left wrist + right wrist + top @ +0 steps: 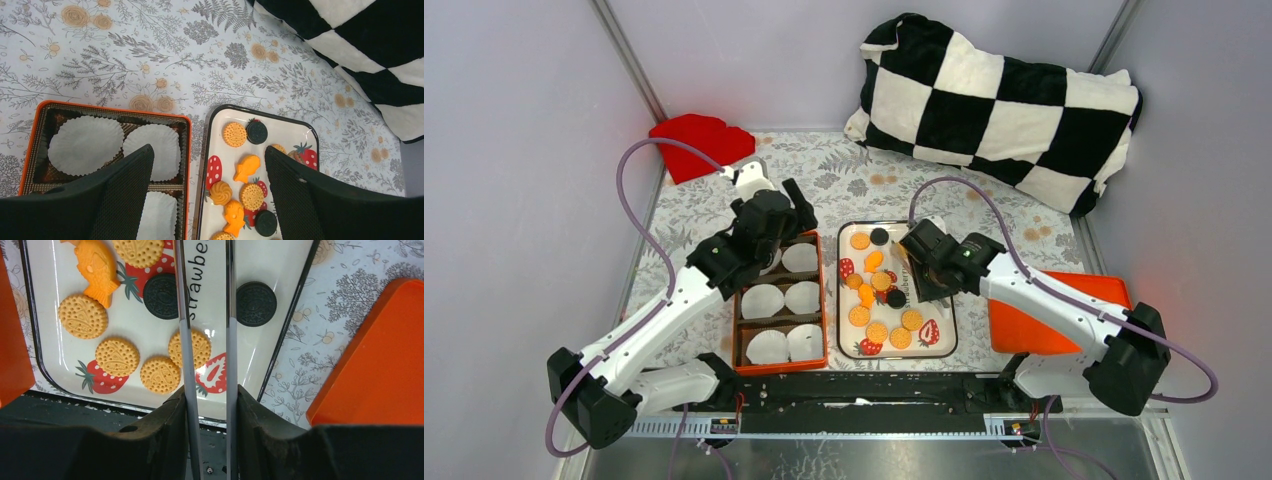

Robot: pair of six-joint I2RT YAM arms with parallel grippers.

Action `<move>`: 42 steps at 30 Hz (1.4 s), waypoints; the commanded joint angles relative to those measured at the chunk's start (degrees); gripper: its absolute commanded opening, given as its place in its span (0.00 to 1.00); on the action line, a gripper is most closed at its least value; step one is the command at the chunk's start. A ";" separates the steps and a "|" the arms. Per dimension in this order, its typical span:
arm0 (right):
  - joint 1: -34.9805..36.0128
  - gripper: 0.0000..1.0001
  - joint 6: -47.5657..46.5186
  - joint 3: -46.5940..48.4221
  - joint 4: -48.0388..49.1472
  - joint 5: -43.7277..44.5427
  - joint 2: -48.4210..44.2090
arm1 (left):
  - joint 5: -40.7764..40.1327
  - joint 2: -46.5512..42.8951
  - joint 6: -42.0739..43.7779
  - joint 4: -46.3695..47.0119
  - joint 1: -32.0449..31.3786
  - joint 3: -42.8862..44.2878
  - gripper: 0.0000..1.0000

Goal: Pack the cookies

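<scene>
Now, with the cookies (880,300) loose on the strawberry tray (942,345) at 3 o'clock of the orange box (781,368), the right gripper (206,347), fingers narrowly parted and empty, should straddle one cookie squarely before closing, while the left gripper (207,175) hangs wide.

You see cookies (877,332) on the tray (945,345) mid-tabletop (844,175) | compartment box (818,300) with paper cups (762,300) just left | lid (1064,290) right | pillow (1004,105) behind.

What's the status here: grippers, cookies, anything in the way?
Left gripper open, empty. Right gripper part-open over tray, holding nothing visible. Cookies on tray, paper cups empty. Nothing blocking.
</scene>
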 commanded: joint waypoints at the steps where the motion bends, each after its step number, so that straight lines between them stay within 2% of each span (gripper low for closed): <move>1: 0.47 0.39 2.58 1.74 -3.10 3.80 -2.96 | -0.56 -1.06 -0.86 -1.84 -0.50 -1.64 0.86; 14: 0.55 0.50 4.21 -2.50 -0.30 0.51 -2.89 | -1.74 -2.11 -1.32 -2.78 -0.50 -2.45 0.86; 26: 0.51 0.49 2.52 -1.55 4.12 0.83 3.86 | -2.21 -3.15 -1.50 -3.16 -0.49 -3.04 0.87; 33: 0.57 0.38 1.80 -0.88 4.35 2.46 6.96 | -3.88 -4.06 -1.92 -4.94 -0.49 -3.28 0.87; 35: 0.55 0.20 1.31 -0.39 4.60 3.70 7.15 | -4.25 -4.29 -1.95 -5.11 -0.50 -3.47 0.88; 37: 0.52 0.11 0.88 1.34 3.86 4.97 7.18 | -4.67 -4.47 -2.11 -5.72 -0.50 -3.23 0.88; 42: 1.84 0.01 0.44 9.03 0.96 7.06 4.52 | -8.15 -4.73 -2.95 -8.96 -0.45 -0.43 0.89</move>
